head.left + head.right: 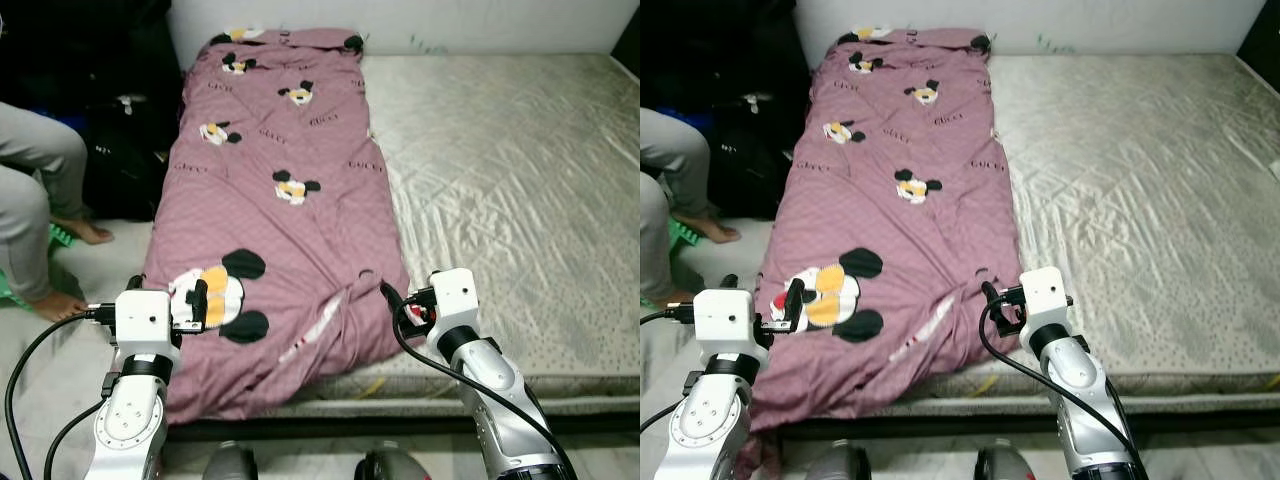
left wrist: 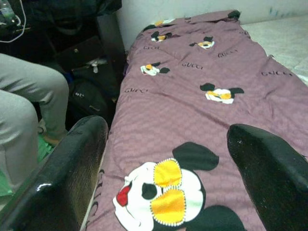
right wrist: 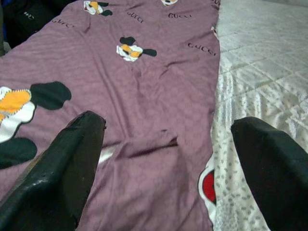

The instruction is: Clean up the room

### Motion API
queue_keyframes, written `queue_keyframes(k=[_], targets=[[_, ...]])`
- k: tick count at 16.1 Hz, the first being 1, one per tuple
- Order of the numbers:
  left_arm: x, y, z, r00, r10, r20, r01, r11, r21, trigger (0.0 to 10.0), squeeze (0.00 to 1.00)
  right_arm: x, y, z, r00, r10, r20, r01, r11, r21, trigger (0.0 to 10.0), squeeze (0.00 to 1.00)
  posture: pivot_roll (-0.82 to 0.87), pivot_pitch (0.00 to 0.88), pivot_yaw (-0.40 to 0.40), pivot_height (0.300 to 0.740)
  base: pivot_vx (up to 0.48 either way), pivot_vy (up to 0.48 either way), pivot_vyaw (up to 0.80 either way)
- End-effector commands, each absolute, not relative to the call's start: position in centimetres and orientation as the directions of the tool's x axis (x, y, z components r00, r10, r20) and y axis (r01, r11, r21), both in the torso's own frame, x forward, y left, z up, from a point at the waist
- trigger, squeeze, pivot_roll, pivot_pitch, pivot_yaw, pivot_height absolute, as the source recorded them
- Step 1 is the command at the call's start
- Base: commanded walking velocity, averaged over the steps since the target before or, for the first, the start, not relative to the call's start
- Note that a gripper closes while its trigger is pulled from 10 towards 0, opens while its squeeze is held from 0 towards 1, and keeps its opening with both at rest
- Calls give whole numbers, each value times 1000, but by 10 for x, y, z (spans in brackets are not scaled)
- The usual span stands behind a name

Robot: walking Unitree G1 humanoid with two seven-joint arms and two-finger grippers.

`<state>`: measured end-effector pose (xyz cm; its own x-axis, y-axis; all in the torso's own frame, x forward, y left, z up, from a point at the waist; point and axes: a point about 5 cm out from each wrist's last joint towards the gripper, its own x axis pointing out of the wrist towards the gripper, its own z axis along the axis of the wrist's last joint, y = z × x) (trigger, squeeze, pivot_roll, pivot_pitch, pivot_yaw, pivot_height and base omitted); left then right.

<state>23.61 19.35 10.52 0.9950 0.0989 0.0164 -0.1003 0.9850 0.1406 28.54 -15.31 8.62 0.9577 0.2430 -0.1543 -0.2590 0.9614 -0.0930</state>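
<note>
- The left gripper (image 1: 197, 303) hovers over the near left corner of the mauve quilt (image 1: 280, 200), its two black fingers (image 2: 72, 178) spread wide apart with nothing between them
- Just ahead of and below that open claw lies a large cartoon mouse print (image 2: 168, 197) in white, yellow and black with a red patch, and smaller mouse prints with "GUCCI" lettering run away from it up the cloth
- The right gripper (image 1: 395, 300) sits at the near right edge of the same quilt, fingers (image 3: 62, 173) likewise parted and holding nothing
- Between and just beyond its fingers the quilt bunches into a small raised fold (image 3: 149, 142), with a bit of red and white print (image 3: 208, 185) at the hem close to one finger
- The quilt is folded into a long strip lying lengthwise along the left half of the mattress (image 1: 520, 170), stretching from both claws away to the white wall (image 1: 450, 20), its near end drooping over the mattress edge
- To the right of the right gripper the mattress is bare, covered in pale patterned fabric
- Off to the left of the left gripper a person's grey-trousered legs (image 1: 35, 180) and bare feet (image 1: 85, 232) rest on the floor, with dark bags (image 1: 120, 150) behind them against the bed's side
</note>
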Motion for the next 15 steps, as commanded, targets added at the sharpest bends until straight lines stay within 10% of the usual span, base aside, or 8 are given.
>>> queue_keyframes(k=[1,15], targets=[[236,196,101,994,110,-6,-108,982,157,10000,0,287,-153,87,960,237,-150,-252,963,-90,10000,0,6,164,13,653,0,0,0],[241,191,102,997,73,18,-74,987,145,10000,0,292,-150,85,955,261,-144,-277,955,-104,10000,0,0,152,9,653,18,0,0]])
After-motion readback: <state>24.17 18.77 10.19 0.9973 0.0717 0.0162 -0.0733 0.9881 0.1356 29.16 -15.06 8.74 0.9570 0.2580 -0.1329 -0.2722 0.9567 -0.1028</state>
